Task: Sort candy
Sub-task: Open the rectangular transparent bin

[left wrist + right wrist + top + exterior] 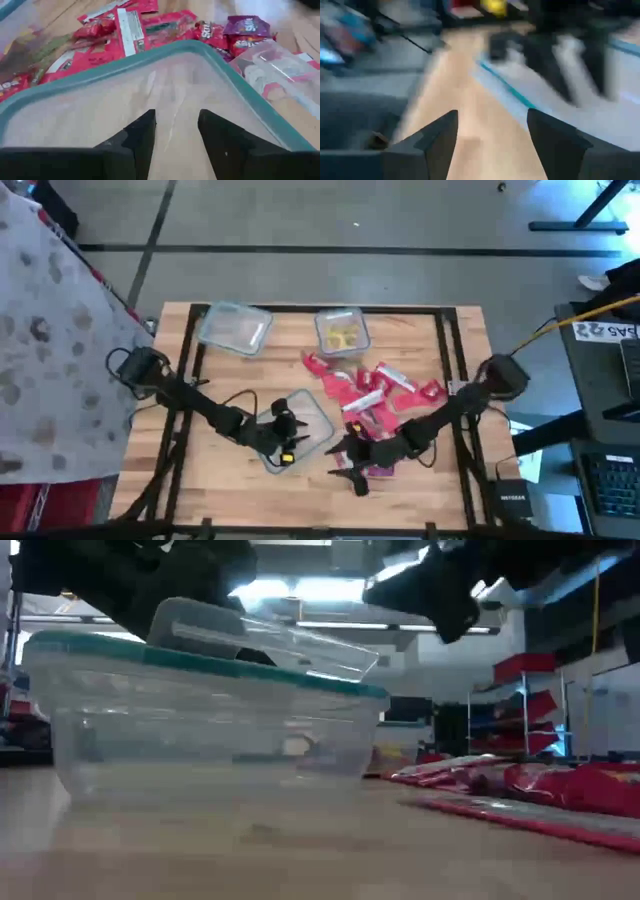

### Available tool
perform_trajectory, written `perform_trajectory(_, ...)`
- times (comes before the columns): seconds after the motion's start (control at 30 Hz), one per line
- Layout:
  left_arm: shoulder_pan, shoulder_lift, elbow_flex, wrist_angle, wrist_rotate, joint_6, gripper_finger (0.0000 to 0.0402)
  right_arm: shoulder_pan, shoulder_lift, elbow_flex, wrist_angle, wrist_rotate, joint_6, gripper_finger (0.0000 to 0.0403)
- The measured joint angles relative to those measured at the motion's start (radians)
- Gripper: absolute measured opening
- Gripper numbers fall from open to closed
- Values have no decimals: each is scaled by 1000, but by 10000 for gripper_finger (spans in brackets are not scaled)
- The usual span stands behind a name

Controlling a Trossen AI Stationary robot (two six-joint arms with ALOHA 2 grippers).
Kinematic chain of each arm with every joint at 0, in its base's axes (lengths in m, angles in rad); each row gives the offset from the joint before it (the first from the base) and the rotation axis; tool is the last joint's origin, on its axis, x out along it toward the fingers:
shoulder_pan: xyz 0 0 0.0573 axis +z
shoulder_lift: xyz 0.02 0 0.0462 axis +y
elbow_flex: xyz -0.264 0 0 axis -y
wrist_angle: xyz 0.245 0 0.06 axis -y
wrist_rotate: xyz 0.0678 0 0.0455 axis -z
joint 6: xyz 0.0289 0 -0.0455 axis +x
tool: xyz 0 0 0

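1. Candy (365, 390), high view: a heap of red/pink packets sits right of centre on the counter (420, 480), with a few magenta ones at its near edge. Yellow pieces are in the far small tub (342, 332). A second clear tub (235, 327) stands far left. The left hand (283, 430) is over the near tub (300, 425), with nothing at its tip. The right hand (352, 470) is at the near edge of the heap, just beside the magenta packets.
2. Low view: the near tub (200, 710) with its teal rim fills the left of the picture. Red packets (540, 785) lie flat on the right. Both arms show only as dark shapes overhead.
3. Left wrist view: the left hand (176, 130) is part-spread with nothing between its fingers, above the tub's bare floor. The heap (125, 35) lies just beyond the rim.
4. Right wrist view: the right hand (492, 135) is spread wide and empty over bare counter, with the tub's teal edge ahead.
5. Judgement: the right hand is nearer the heap, so the next pick is its. The packets lie flat, with long axes mixed.
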Motion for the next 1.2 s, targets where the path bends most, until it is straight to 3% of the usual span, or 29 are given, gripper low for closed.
perform_trajectory(0.1, 5, -33, 40, -21, -7, 74, 143, -2, -33, 46, -82, 19, 23, 227)
perform_trajectory(0.3, 19, -140, 137, -75, -44, 234, 143, -16, -22, 109, -144, -82, 14, 227)
perform_trajectory(0.43, -4, -194, 197, -242, -53, 198, 143, -20, -21, 129, -266, 102, 86, 227)
perform_trajectory(0.5, -26, -214, 226, -331, -54, 135, 143, -35, -21, 145, -369, 229, 203, 227)
perform_trajectory(0.57, -46, -227, 252, -457, -39, 32, 143, -67, -21, 163, -481, 263, 318, 227)
perform_trajectory(0.7, -68, -222, 261, -697, 49, -179, 143, -150, -16, 166, -619, 127, 438, 227)
perform_trajectory(0.83, -77, -222, 262, -844, 47, -322, 143, -205, -2, 165, -664, 78, 442, 227)
perform_trajectory(1.2, -19, -222, 200, -878, 44, -316, 143, -230, 56, 166, -589, -125, 392, 227)
